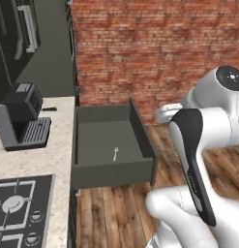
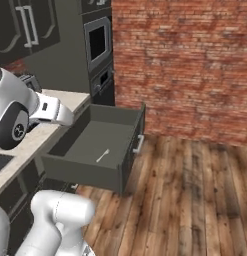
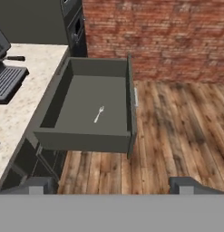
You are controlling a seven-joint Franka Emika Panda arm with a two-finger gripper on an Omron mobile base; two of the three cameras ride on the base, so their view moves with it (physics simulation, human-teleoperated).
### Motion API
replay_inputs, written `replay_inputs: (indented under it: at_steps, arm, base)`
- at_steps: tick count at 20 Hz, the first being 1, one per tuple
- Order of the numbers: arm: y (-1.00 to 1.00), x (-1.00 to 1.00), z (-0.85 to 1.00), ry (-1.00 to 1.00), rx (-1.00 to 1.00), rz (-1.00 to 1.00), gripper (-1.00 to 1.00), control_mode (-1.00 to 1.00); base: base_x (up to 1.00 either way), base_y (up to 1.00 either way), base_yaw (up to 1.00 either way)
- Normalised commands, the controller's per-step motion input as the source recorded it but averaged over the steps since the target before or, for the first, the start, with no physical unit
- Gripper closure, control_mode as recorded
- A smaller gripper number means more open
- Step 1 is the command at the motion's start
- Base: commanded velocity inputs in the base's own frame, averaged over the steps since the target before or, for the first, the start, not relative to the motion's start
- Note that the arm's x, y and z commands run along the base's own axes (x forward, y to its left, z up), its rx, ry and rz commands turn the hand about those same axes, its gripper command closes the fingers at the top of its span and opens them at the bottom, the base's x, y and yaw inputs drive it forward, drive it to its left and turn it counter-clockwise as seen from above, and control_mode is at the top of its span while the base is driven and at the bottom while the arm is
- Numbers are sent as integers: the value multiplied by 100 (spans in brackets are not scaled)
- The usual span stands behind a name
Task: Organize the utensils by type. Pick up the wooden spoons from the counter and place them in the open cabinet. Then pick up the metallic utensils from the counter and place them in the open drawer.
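Note:
The wide dark grey drawer (image 1: 113, 173) (image 2: 80, 172) (image 3: 81, 141) stands pulled out from the beige speckled counter (image 1: 38, 160) (image 2: 70, 100) (image 3: 27, 90). A small silver fork (image 1: 115, 154) (image 2: 102, 156) (image 3: 99, 114) lies flat on its bottom, near the middle. My gripper (image 3: 113, 186) is open, its fingertips (image 3: 41, 185) far apart and empty. It hovers above and in front of the drawer, over the wooden floor. The wooden spoons and the open cabinet are out of view. A short dark stick (image 3: 16, 58) juts beside the coffee machine; I cannot tell what it is.
A dark coffee machine (image 1: 22, 121) (image 3: 4, 72) stands on the counter left of the drawer. A cooktop (image 1: 19, 208) sits nearer the base. A built-in oven stack (image 2: 97, 50) rises behind the drawer, next to a red brick wall (image 1: 155, 48). Wooden floor (image 3: 177, 127) lies right of the drawer.

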Motion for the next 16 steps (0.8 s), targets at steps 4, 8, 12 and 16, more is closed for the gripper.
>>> replay_inputs:
  at_steps: [4, 8, 12, 16]
  arm:
    - [0, 0, 0, 0, 0, 0, -100, 100]
    - [0, 0, 0, 0, 0, 0, -100, 100]
    - [0, 0, 0, 0, 0, 0, -100, 100]
    - [0, 0, 0, 0, 0, 0, -100, 100]
  base:
    - [-19, -62, 1]
    - [-43, -38, 13]
    - [-52, -5, 34]
    - [-36, -10, 83]
